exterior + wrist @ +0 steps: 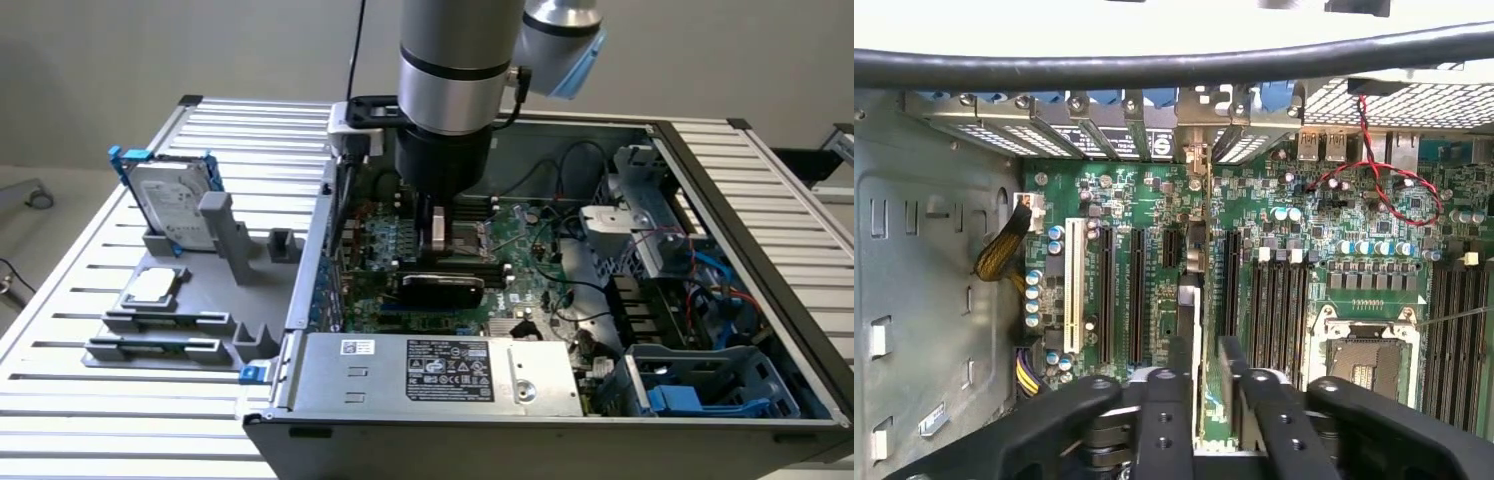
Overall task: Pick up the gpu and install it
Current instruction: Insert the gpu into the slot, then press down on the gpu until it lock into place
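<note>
In the open case, on the mainboard (1154, 200): the gpu (441, 290) is seen standing on its long edge among the expansion slots (1136, 290), directly beneath the gripper (434, 235). Whether its lower edge is fully home in a slot is hidden.
Gripper state: the gripper is set astride the top edge of the gpu; whether it is clamped on the card or merely straddles it cannot be told.
Reason for the pose: the card is judged to be kept upright so that its contact edge can be driven straight down into a slot, and so that its end can be lined up with the row of perforated rear brackets (1194, 150). The arm is held vertical over it, probably for the same straight push.
Gpu, make and shape: a thin flat board, presented edge-on to the wrist; a smooth black cooler with rounded corners is turned toward the exterior view.
Mainboard: green, matte, densely studded with small round capacitors; long black slots and one white slot (1072, 290) are laid in parallel, with a square metal processor socket (1364, 360) to one side.
Case (747, 330): grey sheet metal, laid on its side so that the board can be reached from above.
Table (80, 400): ribbed aluminium slats.
Holder (200, 330), at the exterior view's left: grey moulded plastic; a silver hard drive (171, 200) is stood upright in it and a square processor chip (151, 285) is laid flat, both well apart from the gripper.
</note>
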Robot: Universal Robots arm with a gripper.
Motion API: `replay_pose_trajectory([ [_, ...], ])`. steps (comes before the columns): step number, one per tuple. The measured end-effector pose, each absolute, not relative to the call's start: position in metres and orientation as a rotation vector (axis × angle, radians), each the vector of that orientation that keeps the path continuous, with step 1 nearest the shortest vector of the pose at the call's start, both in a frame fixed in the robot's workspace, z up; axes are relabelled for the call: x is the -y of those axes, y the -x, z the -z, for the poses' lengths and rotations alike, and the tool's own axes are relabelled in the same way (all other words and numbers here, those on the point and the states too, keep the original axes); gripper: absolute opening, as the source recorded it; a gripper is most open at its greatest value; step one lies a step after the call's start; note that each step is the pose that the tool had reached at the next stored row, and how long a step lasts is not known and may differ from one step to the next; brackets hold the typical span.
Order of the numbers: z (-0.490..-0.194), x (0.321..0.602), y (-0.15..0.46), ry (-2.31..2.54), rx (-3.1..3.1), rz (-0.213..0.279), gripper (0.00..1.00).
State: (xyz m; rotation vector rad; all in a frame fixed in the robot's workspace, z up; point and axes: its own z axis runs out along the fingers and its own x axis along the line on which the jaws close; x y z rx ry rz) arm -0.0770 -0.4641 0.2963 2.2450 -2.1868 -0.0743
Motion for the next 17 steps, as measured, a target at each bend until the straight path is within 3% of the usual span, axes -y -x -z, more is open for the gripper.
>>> replay_pose_trajectory([
  [2, -0.2964, 0.4641, 0.0775, -2.245, 2.187, 0.074, 0.13],
  [4, -0.2964, 0.4641, 0.0791, -2.245, 2.187, 0.074, 0.11],
  [17, -0.2966, 0.4641, 0.08, -2.245, 2.187, 0.074, 0.11],
])
